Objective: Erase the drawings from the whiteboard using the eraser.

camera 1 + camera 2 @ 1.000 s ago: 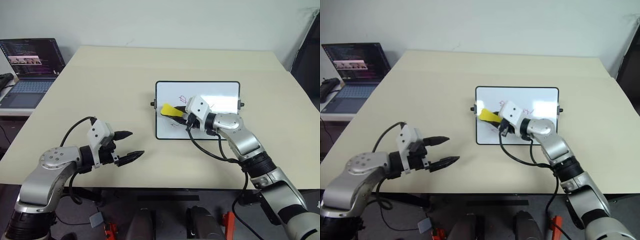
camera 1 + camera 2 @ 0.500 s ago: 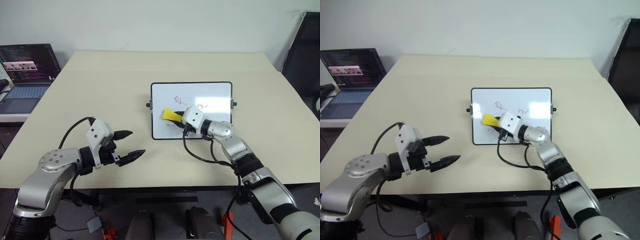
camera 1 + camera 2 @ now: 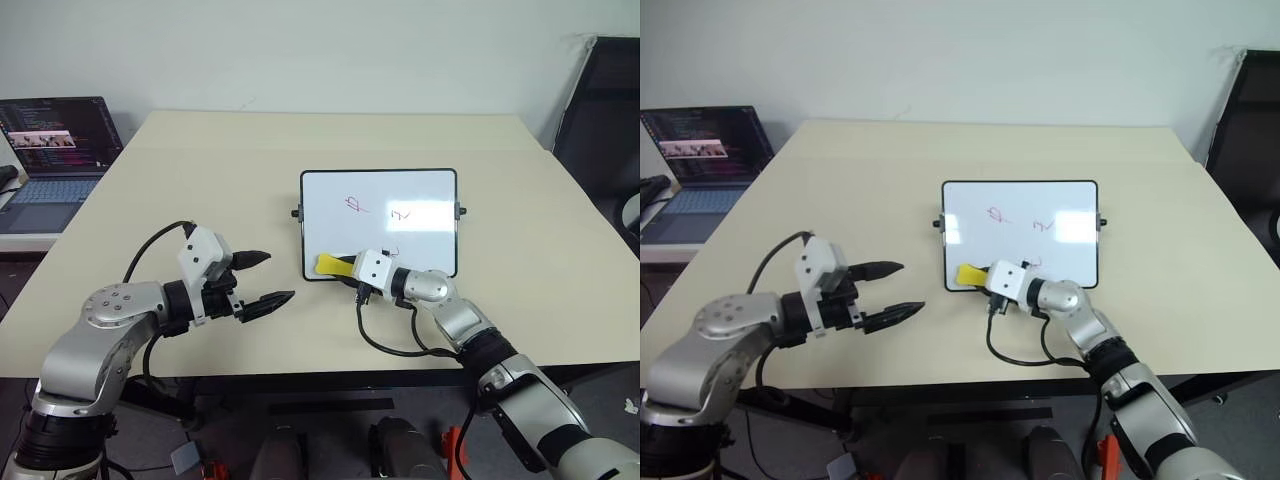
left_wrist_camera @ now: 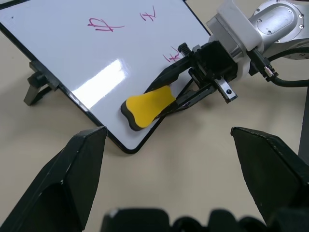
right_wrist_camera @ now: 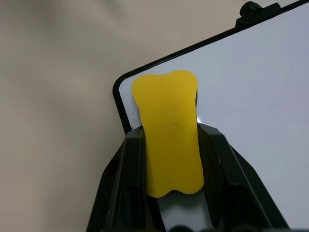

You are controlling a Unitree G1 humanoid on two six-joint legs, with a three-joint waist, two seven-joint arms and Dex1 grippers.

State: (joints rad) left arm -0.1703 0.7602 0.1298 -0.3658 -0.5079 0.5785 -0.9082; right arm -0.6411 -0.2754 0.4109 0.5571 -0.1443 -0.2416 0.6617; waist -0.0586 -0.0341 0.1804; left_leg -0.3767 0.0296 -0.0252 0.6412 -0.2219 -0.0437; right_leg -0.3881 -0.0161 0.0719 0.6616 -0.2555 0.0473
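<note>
Laptop (image 3: pixel 50 150): It sits far to the left on a side desk. Its left part is cut off by the edge. The words on its dark screen are too small to read.
Left gripper (image 3: pixel 262 279): It hangs over the bare table, left of the board. Its two pointy black fingers stand wide apart and hold nothing.
Table (image 3: pixel 200 180): It is big, flat and pale beige, with a smooth top.
Whiteboard (image 3: pixel 420 190): It is shiny white with a thin black frame and round corners. It leans on little black feet with a small black knob on each side. A bright patch of light shines on it.
Eraser (image 3: pixel 331 265): It is a small flat yellow block, pinched in at the middle, with a dark layer under it. It lies on the near left corner of the board. Its back end is visible between the fingers.
Right gripper (image 3: pixel 345 270): Its black fingers are squeezed tight on the two sides of the eraser.
Drawings (image 3: pixel 353 204): Three thin red-purple scribbles show. The gripper partly hides the one closest to it. What they picture is hard to make out.
Chair (image 3: pixel 600 120): It is dark, and cut off at the far right.
</note>
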